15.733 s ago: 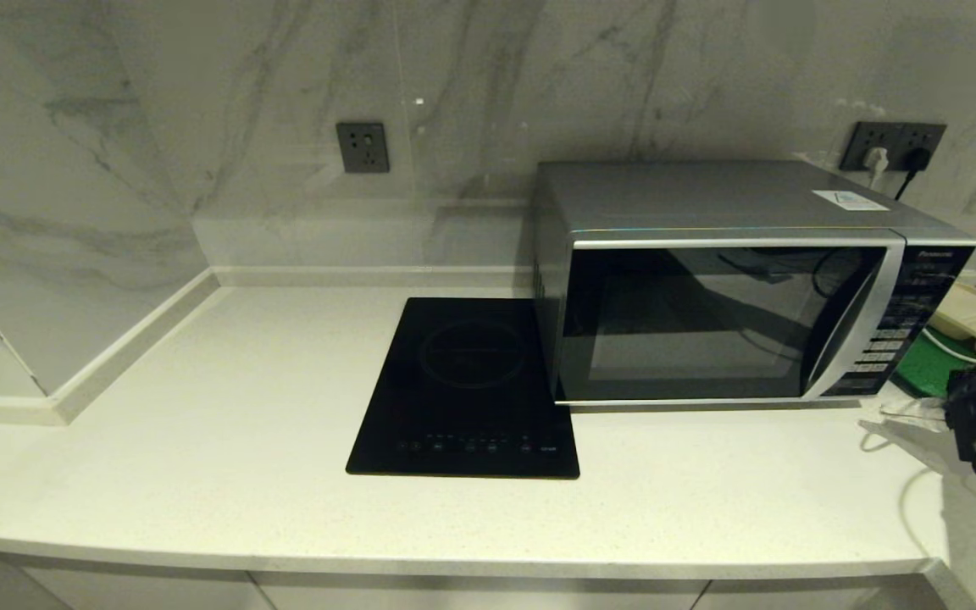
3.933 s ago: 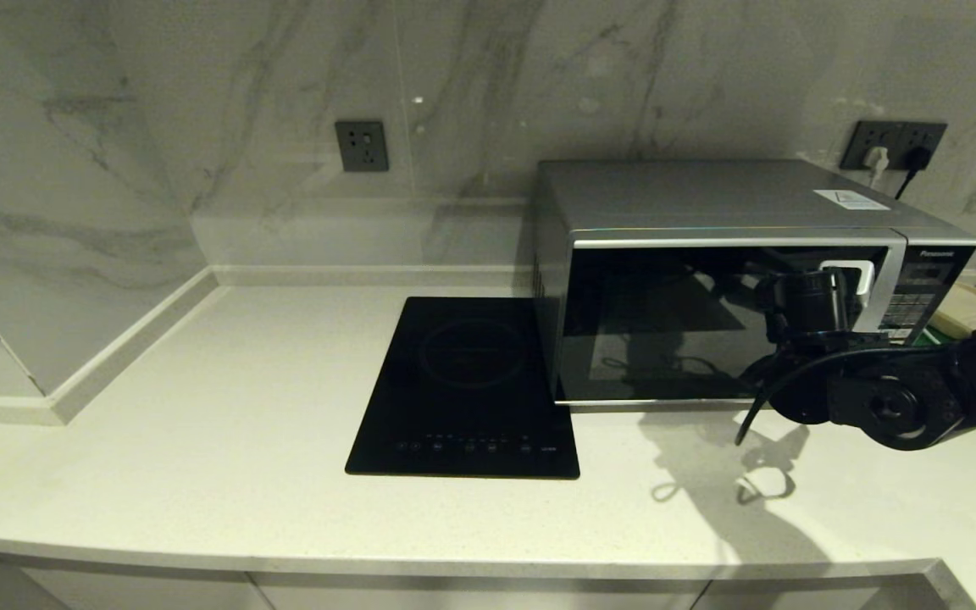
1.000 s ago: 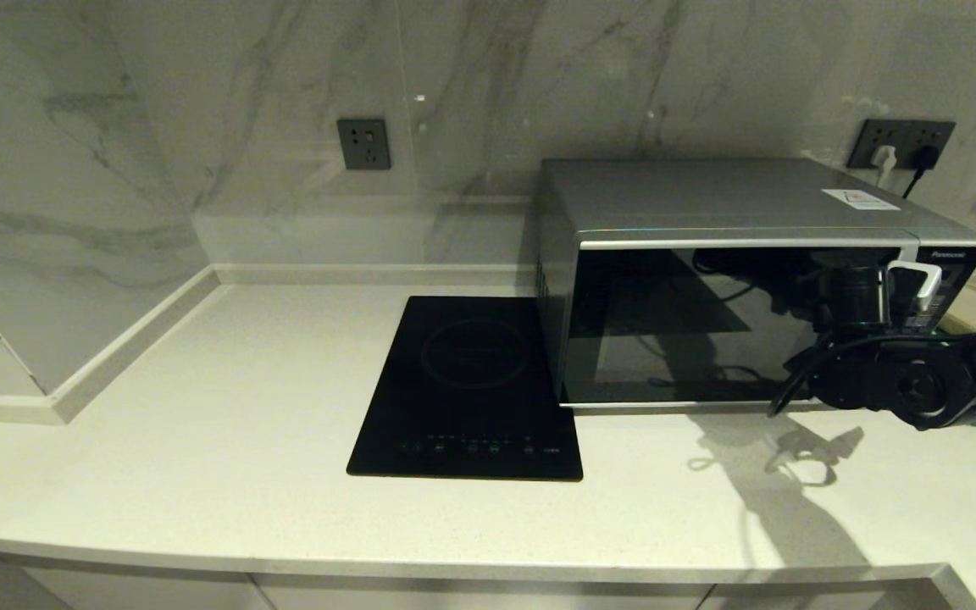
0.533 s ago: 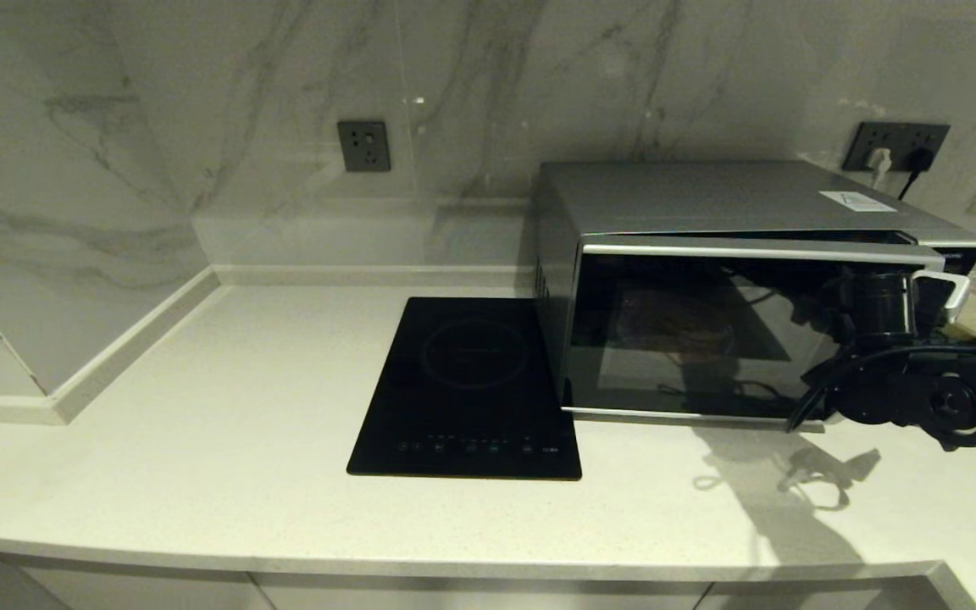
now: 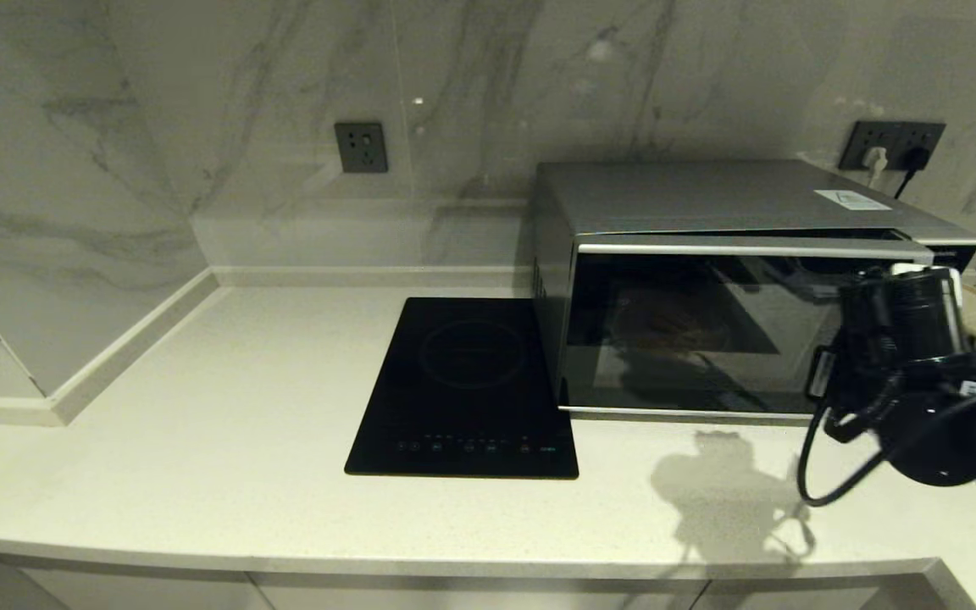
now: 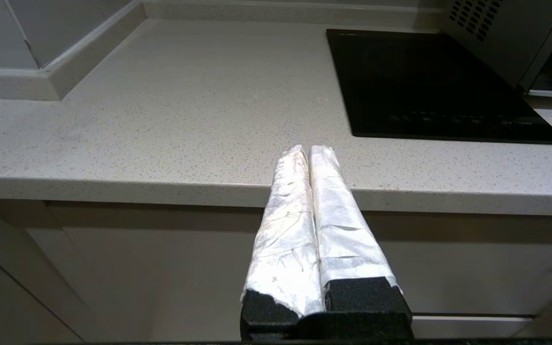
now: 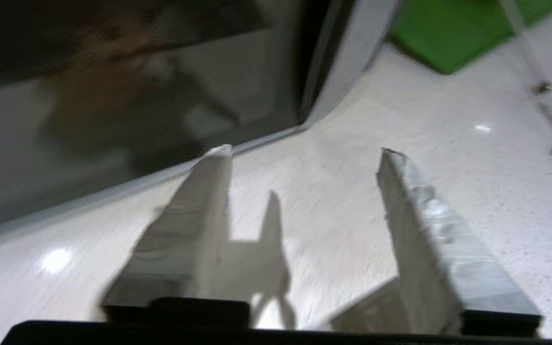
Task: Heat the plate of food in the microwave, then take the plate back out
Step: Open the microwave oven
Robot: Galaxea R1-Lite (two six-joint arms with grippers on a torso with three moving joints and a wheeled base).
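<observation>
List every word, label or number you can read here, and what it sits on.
None can be read.
White sticker on top of the microwave: print too small.
Strip at the microwave's top right corner: lettering too small.
Cooktop touch controls: tiny icons, unreadable.
Wall outlets: no text.

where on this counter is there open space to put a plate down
Widest bare patch: the counter between the corner wall and the induction cooktop, plus the strip in front of it. Crowded: in front of the microwave, where its ajar door and the right gripper sit.
</observation>
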